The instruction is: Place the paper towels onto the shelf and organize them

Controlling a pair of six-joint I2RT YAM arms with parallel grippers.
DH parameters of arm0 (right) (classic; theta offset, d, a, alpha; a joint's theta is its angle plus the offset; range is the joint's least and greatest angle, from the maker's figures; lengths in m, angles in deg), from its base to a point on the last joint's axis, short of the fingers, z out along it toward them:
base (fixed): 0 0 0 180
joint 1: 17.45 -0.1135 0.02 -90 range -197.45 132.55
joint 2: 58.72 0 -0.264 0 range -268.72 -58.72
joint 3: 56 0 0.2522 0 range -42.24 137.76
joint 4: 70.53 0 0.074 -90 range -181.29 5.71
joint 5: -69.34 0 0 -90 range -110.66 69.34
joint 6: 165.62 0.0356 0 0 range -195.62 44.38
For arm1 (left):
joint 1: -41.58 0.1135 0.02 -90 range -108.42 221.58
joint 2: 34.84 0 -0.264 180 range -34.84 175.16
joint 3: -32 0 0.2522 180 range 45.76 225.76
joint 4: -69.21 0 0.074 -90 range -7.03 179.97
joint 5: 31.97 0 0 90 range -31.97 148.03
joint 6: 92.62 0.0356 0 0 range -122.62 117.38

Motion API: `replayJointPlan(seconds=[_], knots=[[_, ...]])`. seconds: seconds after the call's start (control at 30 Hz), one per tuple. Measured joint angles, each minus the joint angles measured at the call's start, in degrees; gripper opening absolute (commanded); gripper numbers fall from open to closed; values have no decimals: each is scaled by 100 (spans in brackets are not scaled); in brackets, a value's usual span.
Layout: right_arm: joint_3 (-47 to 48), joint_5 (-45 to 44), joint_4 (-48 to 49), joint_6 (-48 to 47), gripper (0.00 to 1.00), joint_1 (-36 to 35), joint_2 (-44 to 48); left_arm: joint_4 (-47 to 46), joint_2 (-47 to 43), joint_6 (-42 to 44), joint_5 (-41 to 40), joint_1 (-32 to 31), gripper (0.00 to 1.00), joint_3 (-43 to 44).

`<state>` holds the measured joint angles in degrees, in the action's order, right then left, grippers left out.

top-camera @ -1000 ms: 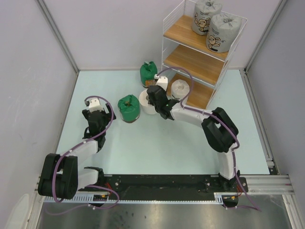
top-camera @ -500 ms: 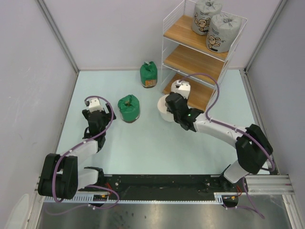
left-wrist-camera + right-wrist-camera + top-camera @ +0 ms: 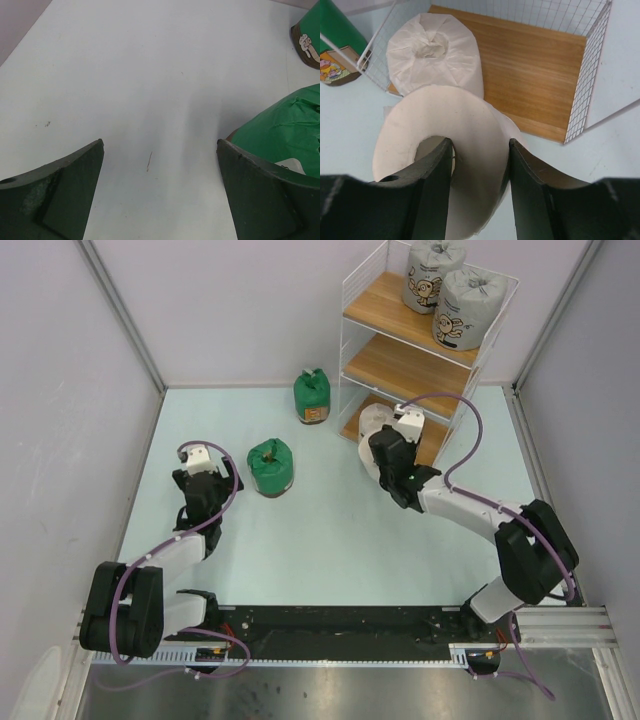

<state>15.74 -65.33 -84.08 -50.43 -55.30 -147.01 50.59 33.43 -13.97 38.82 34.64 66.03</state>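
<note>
Two paper towels (image 3: 448, 295) sit on the shelf's (image 3: 400, 365) top board, one roll (image 3: 432, 50) on its bottom board, two rolls (image 3: 270, 465) left of it.

Pale lilac walls (image 3: 220, 310), light aqua tabletop (image 3: 330, 550)

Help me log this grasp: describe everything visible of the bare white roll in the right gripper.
The bare white roll is unwrapped soft paper, squat, its open core facing up. The right gripper pinches its wall, one finger in the core and one outside. The roll is at the front edge of the shelf's bottom board, just before the wrapped white roll; whether the two touch is unclear.
</note>
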Motion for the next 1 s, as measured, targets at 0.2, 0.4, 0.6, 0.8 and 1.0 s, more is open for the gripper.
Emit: replayJointPlan(seconds=[0.2, 0.4, 0.6, 0.8, 1.0], knots=[[0, -205, 581, -210, 12, 219, -439, 0, 0, -2, 4, 0, 100, 0], [0, -485, 1060, -472, 12, 387, -728, 0, 13, 0, 11, 0, 100, 2], [0, -807, 1875, -966, 32, 446, -1010, 2, 44, 0, 13, 0, 100, 4], [0, -938, 2430, -1419, 51, 459, -1239, 2, 59, 0, 15, 0, 100, 22], [0, -1058, 2520, -1593, 60, 461, -1244, 2, 74, 0, 13, 0, 100, 22]])
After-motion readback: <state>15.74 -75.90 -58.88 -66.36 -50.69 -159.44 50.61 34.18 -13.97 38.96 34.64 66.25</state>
